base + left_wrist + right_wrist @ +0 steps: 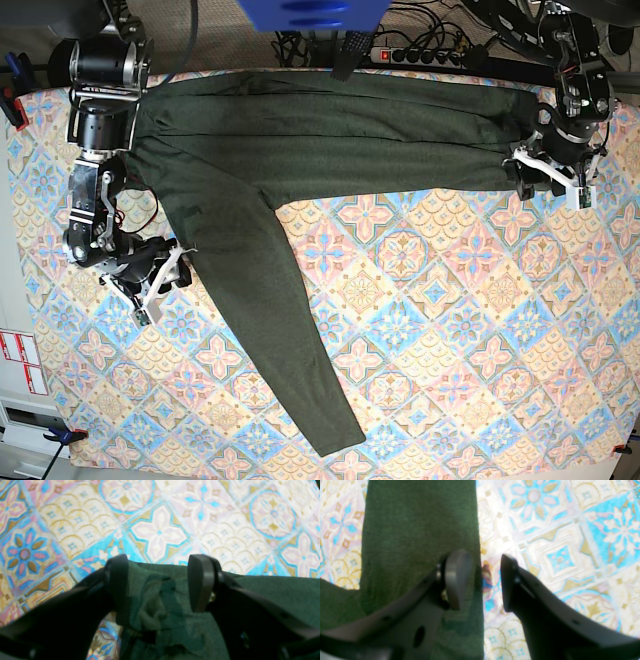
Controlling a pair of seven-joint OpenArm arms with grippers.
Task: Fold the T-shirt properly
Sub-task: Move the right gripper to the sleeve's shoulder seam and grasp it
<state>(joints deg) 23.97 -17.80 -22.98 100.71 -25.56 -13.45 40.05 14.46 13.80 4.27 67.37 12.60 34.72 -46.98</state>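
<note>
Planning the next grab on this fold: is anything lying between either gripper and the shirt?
Nothing visible. The left gripper hangs open directly over the shirt, and the right gripper straddles its edge; only patterned tablecloth lies around.

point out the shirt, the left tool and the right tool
shirt [330, 125]: base view, middle of the body panel
left tool [157, 582]: left wrist view, gap between its open fingers
right tool [486, 580]: right wrist view, gap between its fingers at the shirt's edge
</note>
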